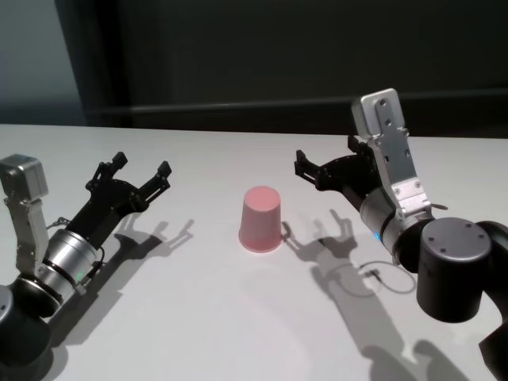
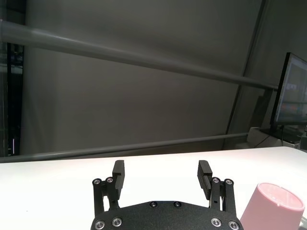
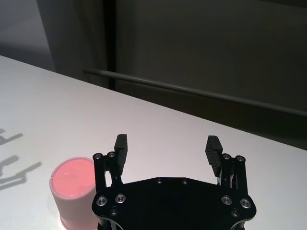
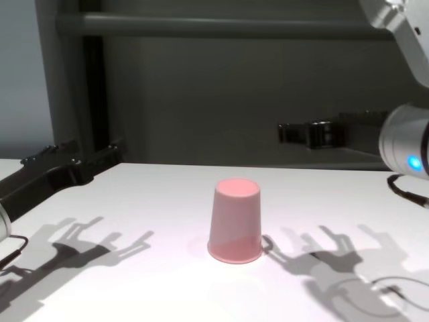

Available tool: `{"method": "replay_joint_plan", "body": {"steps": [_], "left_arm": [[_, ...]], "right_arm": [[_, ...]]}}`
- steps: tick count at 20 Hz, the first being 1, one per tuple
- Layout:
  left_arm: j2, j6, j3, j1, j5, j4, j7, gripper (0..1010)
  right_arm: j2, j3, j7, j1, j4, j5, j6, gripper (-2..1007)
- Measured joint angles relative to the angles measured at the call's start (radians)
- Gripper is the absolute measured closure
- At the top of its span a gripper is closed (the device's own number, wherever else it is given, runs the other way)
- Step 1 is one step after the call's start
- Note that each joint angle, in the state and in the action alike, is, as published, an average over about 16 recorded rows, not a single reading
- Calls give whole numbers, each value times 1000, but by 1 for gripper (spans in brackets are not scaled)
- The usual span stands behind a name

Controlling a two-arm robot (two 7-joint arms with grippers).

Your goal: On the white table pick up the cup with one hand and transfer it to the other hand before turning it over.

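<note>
Head view: cup (image 1: 260, 219) stands rim-down on desk (image 1: 198, 317), ungrasped — my left pincer (image 1: 141, 170) and right pincer (image 1: 325, 161) both open, apart from it. Either task finished or pickup pending — cannot tell.

No legible text, labels, brand marks or nos. anywhere. Monitor (image 2: 293, 91) at edge of left wrist view shows coloured rows on screen, too small to read. Cup (image 1: 261, 219), table (image 1: 198, 317) & both arms carry no visible markings.
</note>
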Motion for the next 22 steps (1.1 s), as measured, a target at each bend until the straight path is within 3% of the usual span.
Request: {"method": "replay_joint_plan", "body": {"steps": [5, 11, 17, 22], "left_arm": [[0, 0, 0, 0, 0, 0, 0, 7], [0, 0, 0, 0, 0, 0, 0, 7], [0, 0, 0, 0, 0, 0, 0, 7], [0, 0, 0, 0, 0, 0, 0, 7]], "right_arm": [[25, 27, -15, -47, -13, -32, -51, 3], [42, 68, 2, -101, -5, -41, -149, 3], [34, 98, 41, -132, 47, -40, -261, 3], [14, 110, 74, -134, 106, -38, -317, 3]]}}
